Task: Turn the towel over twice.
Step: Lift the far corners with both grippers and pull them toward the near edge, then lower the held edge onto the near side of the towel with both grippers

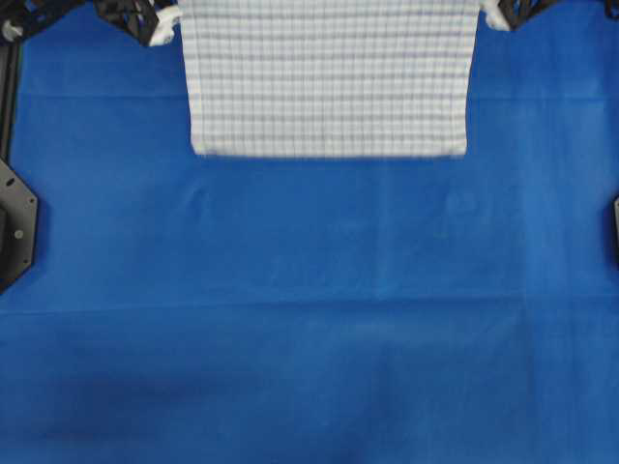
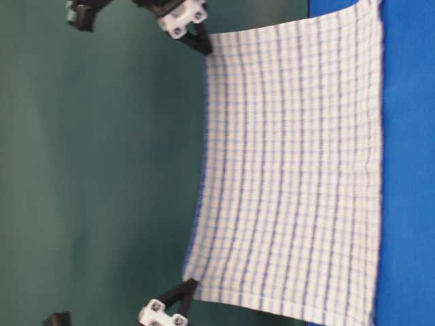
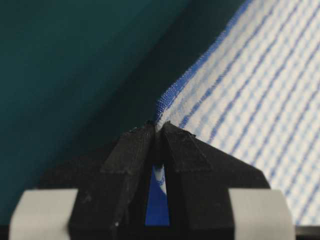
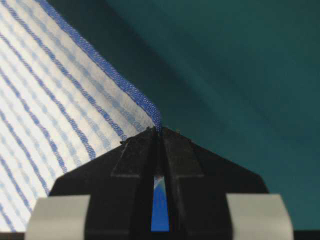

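The towel (image 1: pixel 329 77), white with blue stripes and faint checks, hangs spread out as a flat sheet at the far side of the table. In the table-level view the towel (image 2: pixel 292 170) is stretched between two raised corners, and its lower hem reaches down to the blue covering. My left gripper (image 1: pixel 174 21) is shut on the towel's upper left corner. In the left wrist view that gripper (image 3: pixel 157 127) pinches the blue hem of the towel (image 3: pixel 250 85). My right gripper (image 1: pixel 486 12) is shut on the upper right corner. The right wrist view shows this gripper (image 4: pixel 161 131) holding the towel (image 4: pixel 55 100).
A plain blue table covering (image 1: pixel 309 319) spreads across the whole near and middle area. Black arm bases sit at the left edge (image 1: pixel 14 222) and at the right edge (image 1: pixel 615 227). A dark green backdrop (image 2: pixel 102 170) stands behind the towel.
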You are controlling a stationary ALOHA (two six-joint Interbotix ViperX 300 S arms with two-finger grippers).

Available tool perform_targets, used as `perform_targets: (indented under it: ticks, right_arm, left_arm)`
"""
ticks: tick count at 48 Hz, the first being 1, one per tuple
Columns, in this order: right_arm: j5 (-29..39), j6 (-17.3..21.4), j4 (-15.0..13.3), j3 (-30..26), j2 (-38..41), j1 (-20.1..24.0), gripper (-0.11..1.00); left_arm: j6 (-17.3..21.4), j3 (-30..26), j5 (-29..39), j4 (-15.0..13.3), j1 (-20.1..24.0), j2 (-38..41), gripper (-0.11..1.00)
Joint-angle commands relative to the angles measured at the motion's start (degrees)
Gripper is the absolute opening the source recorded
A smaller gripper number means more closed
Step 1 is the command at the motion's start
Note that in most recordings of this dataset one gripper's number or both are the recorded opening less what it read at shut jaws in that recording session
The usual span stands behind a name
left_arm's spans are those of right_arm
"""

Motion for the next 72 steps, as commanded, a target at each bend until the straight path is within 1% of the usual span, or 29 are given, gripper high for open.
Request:
perform_targets:
  ticks: [1,9,14,19,25,32,40,43,47,54,58,64,67,72]
  right_arm:
    - [1.9,-0.5,-0.2,-2.9,-3.0,-0.4,0.06]
    - [6.2,-1.0,-0.1,-4.9,-7.6,-0.3,0.06]
    - [7.4,-1.0,-0.1,-4.7,-11.2,0.2,0.06]
    - [8.4,-0.8,-0.1,-3.6,-14.9,1.6,0.06]
    - [9.8,-0.4,0.1,-0.9,-19.4,5.0,0.06]
    - [14.1,-0.1,0.4,1.4,-23.6,9.3,0.06]
    - [20.4,0.0,2.3,4.0,-25.7,15.1,0.06]
    - [21.8,0.9,3.1,5.4,-25.5,17.8,0.06]
    - [21.9,2.8,3.4,7.4,-25.0,21.1,0.06]
    - [21.9,8.3,3.4,10.8,-23.4,26.9,0.06]
    - [21.9,10.9,3.4,12.2,-22.2,29.4,0.06]
    - [21.6,14.7,3.4,13.5,-19.8,33.1,0.06]
    - [21.5,16.4,3.4,13.9,-18.6,34.9,0.06]
    - [21.5,19.3,3.4,14.3,-16.6,37.9,0.06]
  left_arm:
    - [0.2,-2.1,-0.2,-0.1,0.2,-1.8,0.03]
    - [1.1,-2.5,0.3,-0.1,0.1,-4.5,0.03]
    - [1.3,-3.1,1.6,-0.1,-0.4,-7.8,0.03]
    - [1.4,-3.8,4.7,-0.1,-1.2,-10.8,0.03]
    - [1.4,-3.3,8.1,-0.1,-3.3,-13.3,0.03]
    - [1.3,-1.6,11.5,-0.1,-6.9,-14.9,0.03]
    - [1.1,1.1,14.9,-0.1,-12.0,-15.4,0.03]
    - [1.1,2.4,15.9,-0.1,-14.0,-15.5,0.03]
    - [0.9,4.0,17.2,-0.1,-16.8,-15.5,0.03]
    - [-1.3,6.2,18.5,-0.1,-20.7,-15.2,0.03]
    - [-1.4,7.4,19.3,-0.2,-23.5,-15.0,0.03]
    - [-1.6,9.1,20.1,-0.3,-27.5,-14.5,0.03]
    - [-1.7,10.2,20.0,-0.6,-30.2,-13.8,0.03]
    - [-2.9,11.9,20.0,-1.0,-34.4,-12.5,0.03]
